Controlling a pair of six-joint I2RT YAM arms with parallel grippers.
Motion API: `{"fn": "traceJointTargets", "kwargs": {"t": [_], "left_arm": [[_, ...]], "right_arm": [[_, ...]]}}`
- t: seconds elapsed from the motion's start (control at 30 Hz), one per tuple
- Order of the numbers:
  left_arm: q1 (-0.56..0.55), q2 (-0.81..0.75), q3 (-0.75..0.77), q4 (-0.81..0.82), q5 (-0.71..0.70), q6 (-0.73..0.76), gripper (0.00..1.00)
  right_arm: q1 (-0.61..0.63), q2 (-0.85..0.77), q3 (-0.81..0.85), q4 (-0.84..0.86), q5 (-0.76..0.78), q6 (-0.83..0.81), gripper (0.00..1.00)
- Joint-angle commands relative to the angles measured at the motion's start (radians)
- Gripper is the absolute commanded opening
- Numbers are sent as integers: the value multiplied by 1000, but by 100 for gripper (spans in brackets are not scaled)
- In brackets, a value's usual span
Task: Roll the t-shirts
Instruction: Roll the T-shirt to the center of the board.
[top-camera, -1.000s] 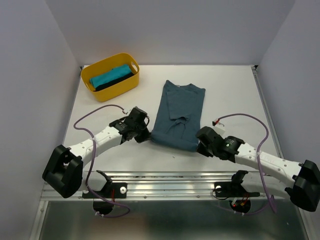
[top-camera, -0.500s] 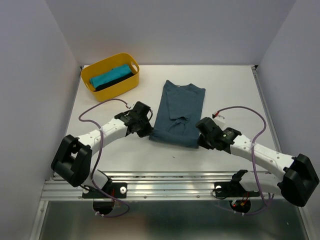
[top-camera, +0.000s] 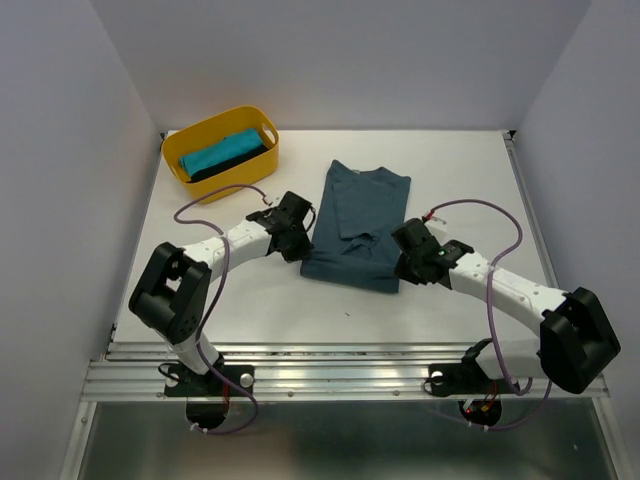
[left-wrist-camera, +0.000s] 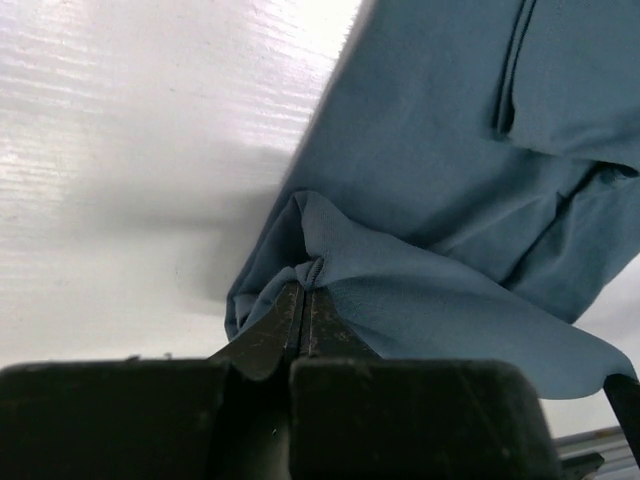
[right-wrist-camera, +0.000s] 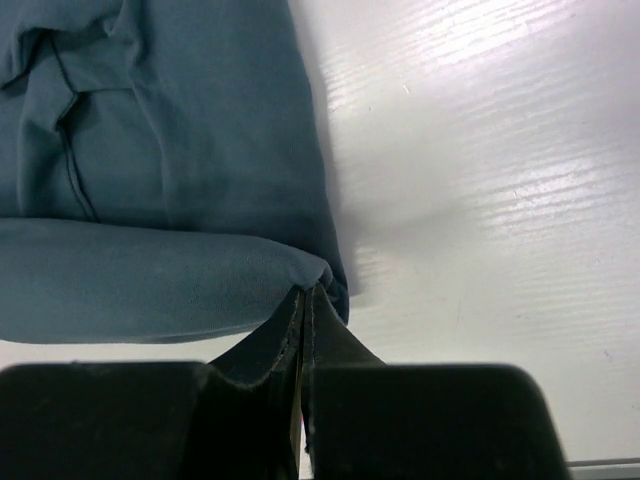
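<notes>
The slate-blue t-shirt (top-camera: 362, 225) lies folded lengthwise in the middle of the table, its near hem turned up and over. My left gripper (top-camera: 300, 243) is shut on the hem's left corner (left-wrist-camera: 312, 268), lifted just off the table. My right gripper (top-camera: 405, 266) is shut on the hem's right corner (right-wrist-camera: 318, 278), the folded edge (right-wrist-camera: 150, 280) stretched between the two. A turquoise t-shirt (top-camera: 222, 153) and a black t-shirt (top-camera: 232, 164) lie rolled in the yellow basket (top-camera: 222, 186) at the back left.
The white table (top-camera: 460, 185) has side walls close on the left and right. A metal rail (top-camera: 330, 375) runs along the near edge. Purple cables (top-camera: 490, 215) loop over both arms.
Both grippers have moved away from me, carrying the near hem up and over the shirt's body, so the shirt looks shorter. Both arms have stretched further out.
</notes>
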Motion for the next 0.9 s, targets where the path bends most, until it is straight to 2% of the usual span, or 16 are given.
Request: {"fn": "traceJointTargets", "kwargs": {"t": [0.0, 0.07, 0.13, 0.17, 0.2, 0.23, 0.3, 0.37, 0.5, 0.6, 0.77, 0.83, 0.87], "left_arm": [[17, 22, 46, 7, -79, 57, 0], [17, 42, 55, 19, -72, 66, 0], [18, 54, 61, 28, -68, 77, 12], [18, 62, 66, 33, -65, 78, 18], [18, 65, 67, 36, -63, 81, 31], [18, 61, 67, 38, -63, 83, 39], [18, 41, 61, 48, -60, 83, 51], [15, 1, 60, 51, -60, 87, 55], [-12, -80, 74, -1, -135, 95, 62], [-46, -148, 77, -56, -187, 95, 62], [-69, -209, 38, -53, -154, 87, 61], [-69, -196, 31, -44, -126, 90, 58], [-69, -191, 29, -45, -115, 90, 52]], "right_arm": [[-27, 29, 48, 40, 32, -67, 1], [-38, 58, 54, 49, 33, -80, 4], [-49, 76, 59, 61, 35, -87, 6], [-59, 90, 57, 66, 36, -93, 12], [-73, 96, 56, 76, 38, -96, 17], [-73, 104, 56, 81, 38, -100, 19], [-98, 121, 57, 90, 54, -118, 27], [-107, 132, 68, 96, 55, -133, 28], [-119, 158, 96, 113, 36, -164, 31], [-119, 174, 97, 130, 15, -164, 31], [-119, 182, 97, 139, 1, -159, 32], [-119, 159, 96, 139, -7, -156, 33], [-119, 146, 94, 138, -13, -153, 34]]}}
